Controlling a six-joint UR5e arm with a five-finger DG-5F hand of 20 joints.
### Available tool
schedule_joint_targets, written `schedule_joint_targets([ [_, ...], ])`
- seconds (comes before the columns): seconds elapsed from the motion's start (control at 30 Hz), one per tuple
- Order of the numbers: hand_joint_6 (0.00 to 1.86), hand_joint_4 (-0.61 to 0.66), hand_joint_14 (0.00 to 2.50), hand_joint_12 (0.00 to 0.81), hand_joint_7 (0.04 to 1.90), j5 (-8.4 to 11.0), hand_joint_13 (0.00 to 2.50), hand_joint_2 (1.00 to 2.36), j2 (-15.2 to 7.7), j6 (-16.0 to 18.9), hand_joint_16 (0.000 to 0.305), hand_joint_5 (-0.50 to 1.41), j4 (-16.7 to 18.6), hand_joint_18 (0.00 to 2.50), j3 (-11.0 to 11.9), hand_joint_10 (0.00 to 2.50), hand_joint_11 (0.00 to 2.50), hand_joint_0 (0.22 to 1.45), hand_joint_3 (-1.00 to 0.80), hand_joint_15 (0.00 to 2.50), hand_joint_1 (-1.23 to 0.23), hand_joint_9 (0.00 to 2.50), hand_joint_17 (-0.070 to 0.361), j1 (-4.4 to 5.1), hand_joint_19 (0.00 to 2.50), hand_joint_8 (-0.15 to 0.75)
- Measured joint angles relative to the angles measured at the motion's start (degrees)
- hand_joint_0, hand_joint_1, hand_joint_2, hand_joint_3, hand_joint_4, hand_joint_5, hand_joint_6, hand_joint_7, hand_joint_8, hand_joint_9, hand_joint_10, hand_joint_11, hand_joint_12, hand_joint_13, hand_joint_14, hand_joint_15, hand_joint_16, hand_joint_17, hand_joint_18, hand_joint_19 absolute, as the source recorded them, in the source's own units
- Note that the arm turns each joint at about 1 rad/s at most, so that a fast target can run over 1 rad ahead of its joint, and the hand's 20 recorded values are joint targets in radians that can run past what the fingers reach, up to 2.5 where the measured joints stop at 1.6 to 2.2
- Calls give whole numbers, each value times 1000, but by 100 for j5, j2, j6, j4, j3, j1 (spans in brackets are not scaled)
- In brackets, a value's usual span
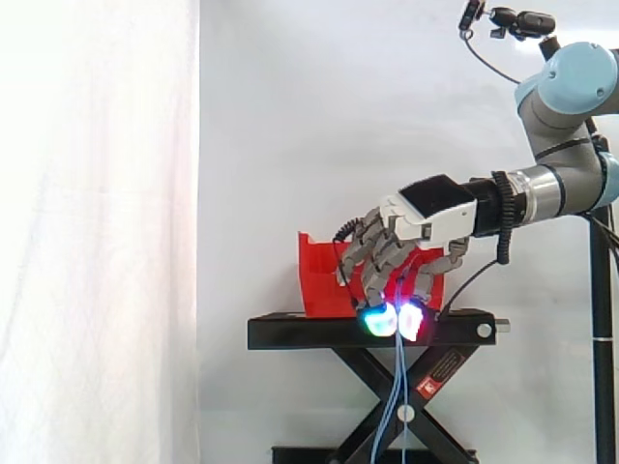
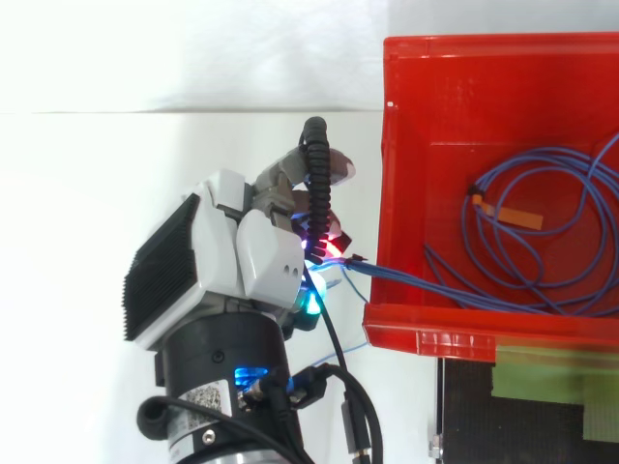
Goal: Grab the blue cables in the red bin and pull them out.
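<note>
Blue cables (image 1: 396,387): most of their length lies in loose loops on the floor of the red bin (image 2: 484,46), toward its right side in the top view. Some strands leave the loops, pass over the bin's wall near one corner and reach my fingers outside. In the side view they hang from my fingertips straight down, in front of the stand, to the lower edge of the picture.
Orange tag (image 2: 508,215): a small strip fixed on one loop inside the bin.
My hand (image 2: 247,256): it is outside the bin, just beside the corner where the strands cross the wall. My fingers are curled and closed on the blue cables, and the strands are pinched between the pads.
My fingertips (image 1: 377,320): one pad glows cyan-green, the one next to it white with red. In the side view they are at the height of the stand's top plate, in front of the bin's lower part.
Red bin: it stands upright on the black stand (image 1: 290,333). In the side view its taller wall is on the left, away from my arm.
My arm (image 1: 571,92): it comes in from the right of the side view, the wrist about level and the fingers bent downward.
Behind: a white curtain (image 1: 97,213).
</note>
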Motion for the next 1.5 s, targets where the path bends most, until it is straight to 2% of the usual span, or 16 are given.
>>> schedule_joint_targets([
  [0.33, 425, 186, 21, 357, 841, 4, 794, 1000, 0, 1508, 49, 924, -91, 733, 30, 30, 873, 917, -1000, 513, -900, 1104, 111, 94, 709, 282],
  [0.7, 422, 190, 21, 357, 843, 76, 792, 1000, 0, 2700, 50, 925, -340, 735, 30, 30, 882, 916, -1000, 519, -900, 1103, 112, 134, 711, 287],
  [0.9, 419, 191, 21, 356, 846, 203, 791, 1000, 0, 3559, 50, 927, -769, 734, 30, 29, 873, 918, -1000, 517, -900, 1104, 112, 158, 710, 284],
  [1.13, 421, 192, 21, 357, 850, 466, 791, 1000, 0, 4662, 50, 925, -1500, 731, 30, 30, 872, 918, -1000, 514, -901, 1104, 112, 200, 711, 286],
  [1.37, 422, 186, 21, 357, 844, 697, 791, 1000, 0, 5725, 49, 926, -2074, 733, 30, 30, 871, 918, -1000, 515, -901, 1103, 111, 258, 711, 286],
  [1.5, 420, 182, 21, 356, 847, 747, 791, 1000, 0, 6328, 49, 928, -2350, 734, 30, 30, 873, 917, -1000, 513, -901, 1104, 111, 293, 711, 281],
])
